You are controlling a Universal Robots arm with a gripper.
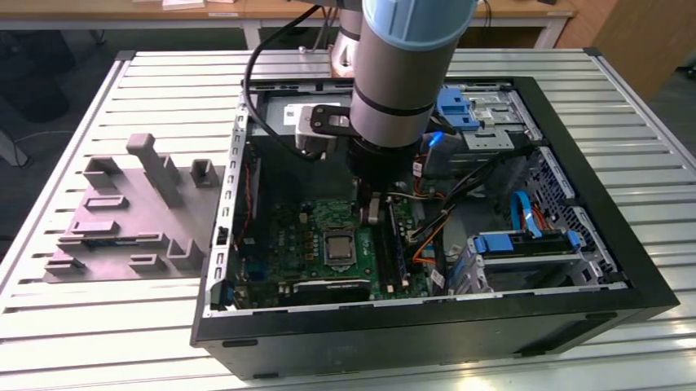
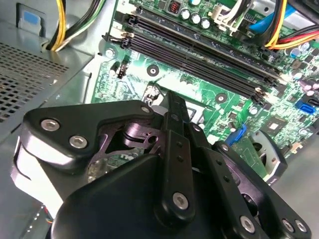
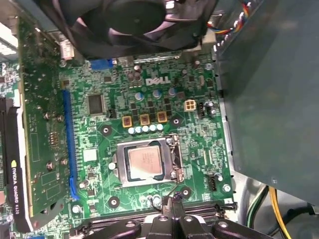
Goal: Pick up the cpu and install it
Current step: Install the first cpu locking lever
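The grey, tube-shaped arm (image 1: 403, 73) reaches straight down into the open computer case (image 1: 609, 244), its black wrist section low over the green motherboard (image 1: 288, 236), and the pincer (image 1: 371, 210) hangs just above the board beside the long dark memory slots (image 2: 199, 50). In the second wrist view the pincer (image 2: 172, 107) shows black metal links studded with bright screws, and its two fingers (image 2: 175, 119) meet in a narrow point with nothing between them, so it is closed and empty. The cpu (image 3: 145, 163), a small flat square with a dull silvery top, lies inside the metal-framed socket (image 3: 172, 159) on the motherboard; in the exterior view the cpu (image 1: 338, 248) sits just in front of the pincer, apart from it. The motherboard is glossy green, dotted with small round capacitors, with a blue slot running beside an upright expansion card (image 3: 35, 124). A round black fan (image 3: 134, 22) hangs over one end of the board. The case is a black box lying on its side on the slatted metal surface (image 1: 109, 326); it also holds blue drive brackets (image 1: 522, 243) and bundles of orange, yellow and black cables (image 2: 289, 35). A grey plastic tray (image 1: 125, 224) with upright blocks rests on the surface at the exterior view's left of the case.
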